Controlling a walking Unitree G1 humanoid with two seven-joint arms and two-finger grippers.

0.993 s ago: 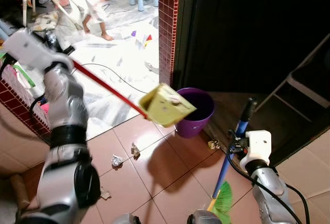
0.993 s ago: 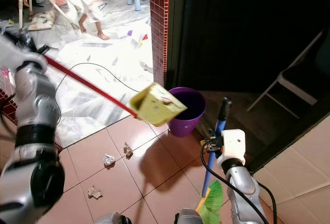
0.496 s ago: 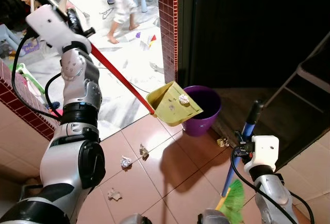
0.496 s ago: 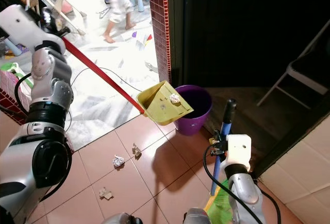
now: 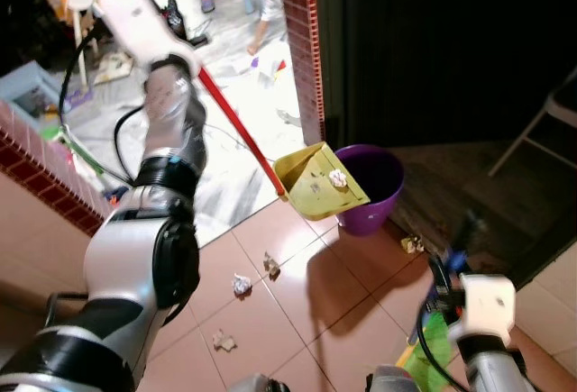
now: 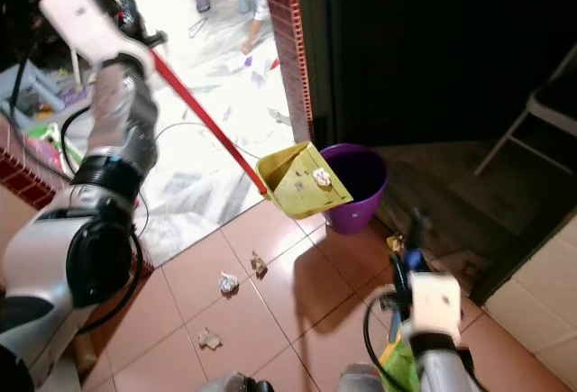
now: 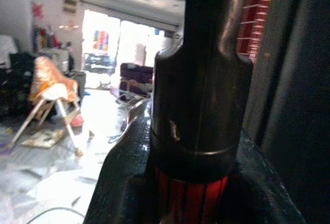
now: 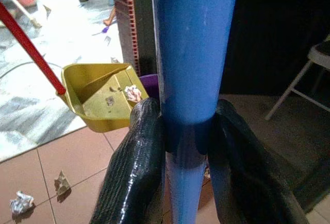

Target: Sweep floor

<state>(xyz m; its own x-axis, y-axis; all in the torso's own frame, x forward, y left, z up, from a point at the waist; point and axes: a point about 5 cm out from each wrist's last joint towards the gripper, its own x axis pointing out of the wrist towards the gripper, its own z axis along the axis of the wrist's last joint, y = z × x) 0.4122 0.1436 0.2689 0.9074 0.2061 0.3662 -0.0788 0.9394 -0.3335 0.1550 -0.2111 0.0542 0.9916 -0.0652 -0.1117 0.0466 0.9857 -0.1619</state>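
Fingers of your left gripper (image 7: 201, 193) clamp the red handle (image 5: 236, 125) of the yellow dustpan (image 5: 317, 181), raised and tilted at the rim of the purple bin (image 5: 374, 185), a crumpled scrap (image 5: 338, 177) lying in it. Your right gripper (image 8: 178, 147) clenches the blue broom handle (image 8: 193, 54) low beside you. You are at the emptying step: tip further so the scrap slides in. Paper bits (image 5: 241, 283) remain on the tiles (image 5: 297, 311).

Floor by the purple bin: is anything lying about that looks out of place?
Yes. Crumpled paper scraps litter the tiles left of the bin, one more lies by its right side, and another sits in the raised dustpan.
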